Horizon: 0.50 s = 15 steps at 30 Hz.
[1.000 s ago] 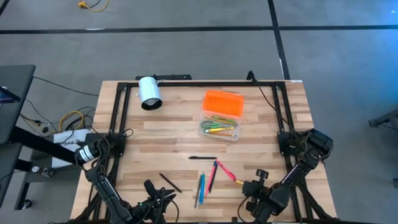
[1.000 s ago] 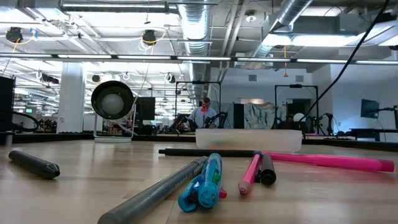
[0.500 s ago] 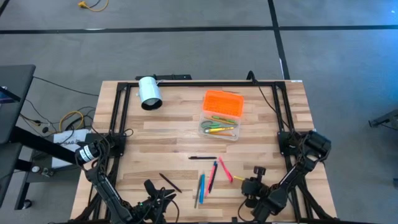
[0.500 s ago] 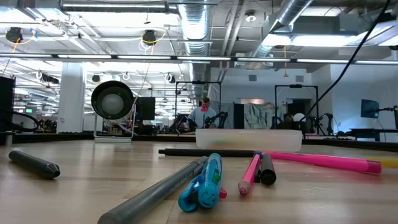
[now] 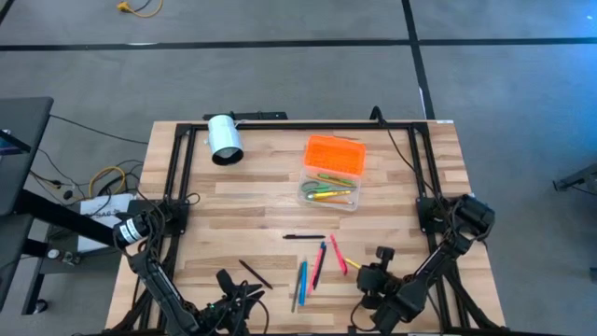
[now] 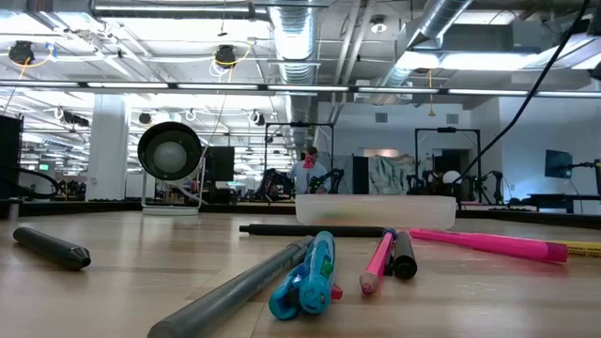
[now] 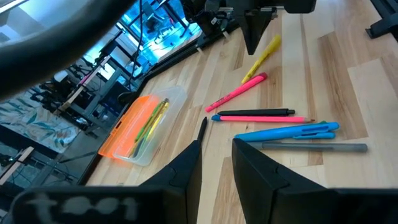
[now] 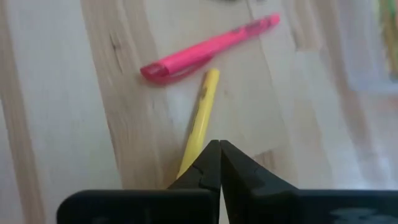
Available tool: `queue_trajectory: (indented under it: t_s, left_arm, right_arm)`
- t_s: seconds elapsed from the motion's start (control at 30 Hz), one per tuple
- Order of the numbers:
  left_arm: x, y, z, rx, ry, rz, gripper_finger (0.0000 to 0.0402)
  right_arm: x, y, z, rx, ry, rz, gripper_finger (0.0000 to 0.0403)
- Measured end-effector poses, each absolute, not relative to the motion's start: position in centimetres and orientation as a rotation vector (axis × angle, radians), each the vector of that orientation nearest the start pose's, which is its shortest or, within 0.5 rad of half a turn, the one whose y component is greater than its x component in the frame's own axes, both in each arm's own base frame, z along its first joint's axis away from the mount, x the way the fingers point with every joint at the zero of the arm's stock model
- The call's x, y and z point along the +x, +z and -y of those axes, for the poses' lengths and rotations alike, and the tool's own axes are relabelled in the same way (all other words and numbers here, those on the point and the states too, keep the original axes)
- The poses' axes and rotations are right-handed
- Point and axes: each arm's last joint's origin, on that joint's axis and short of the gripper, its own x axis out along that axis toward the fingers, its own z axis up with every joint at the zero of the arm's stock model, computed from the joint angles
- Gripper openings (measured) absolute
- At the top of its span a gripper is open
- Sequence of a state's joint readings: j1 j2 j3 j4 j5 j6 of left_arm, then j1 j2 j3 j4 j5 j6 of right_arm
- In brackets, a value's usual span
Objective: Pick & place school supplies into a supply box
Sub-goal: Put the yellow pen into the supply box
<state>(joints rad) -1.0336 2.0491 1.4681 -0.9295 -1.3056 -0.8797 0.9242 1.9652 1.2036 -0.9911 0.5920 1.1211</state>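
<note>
Right gripper [image 8: 214, 163] sits near the table's front edge, fingers pressed together on nothing — I see the yellow pen [image 8: 200, 118] directly ahead, its long axis running away from the tips. Left gripper [image 7: 216, 163] waits parted, farther off.

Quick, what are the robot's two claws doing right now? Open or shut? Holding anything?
Left gripper: open, holding nothing.
Right gripper: shut, empty, at the end of the yellow pen.

Two dark, jointed arms with black cables and flat fingers.
</note>
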Motion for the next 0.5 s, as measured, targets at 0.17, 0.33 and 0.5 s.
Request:
queue_trajectory:
  t_s: [0.17,0.33,0.5]
  left_arm:
    - [22.1,17.8,31.5,0.537,0.419,-0.413,0.0080]
    - [22.1,17.8,31.5,0.537,0.419,-0.414,0.0080]
    - [22.1,17.8,31.5,0.537,0.419,-0.414,0.0080]
  right_arm:
    - [21.1,13.1,-24.6,-0.214,-0.450,-1.143,0.0002]
    - [21.1,14.1,-24.6,-0.176,-0.445,-1.124,0.0040]
    - [20.6,15.8,-24.6,-0.129,-0.419,-1.088,0.0097]
